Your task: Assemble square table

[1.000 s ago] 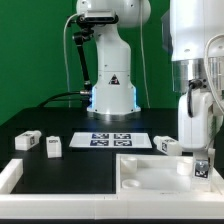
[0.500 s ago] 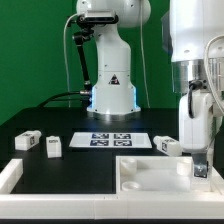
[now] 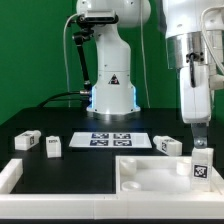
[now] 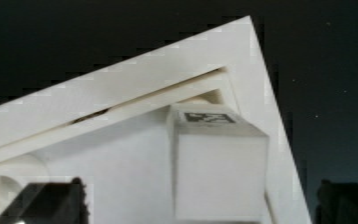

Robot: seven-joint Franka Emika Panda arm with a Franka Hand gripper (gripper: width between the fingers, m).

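Gripper [image 3: 198,143] lifted, jaws wide, empty | leg [image 3: 202,168] upright in tabletop [image 3: 140,182] corner recess

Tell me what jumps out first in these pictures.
A white leg stands upright in the square tabletop's corner at the exterior view's right, the open gripper hovering just above it. Three more legs sit loose on the black table, flanking the marker board.

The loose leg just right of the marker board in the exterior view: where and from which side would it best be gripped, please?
Probably across its middle, from straight above: the leg lies on its side, apart from the marker board and the tabletop, so both long faces look free for the open gripper.
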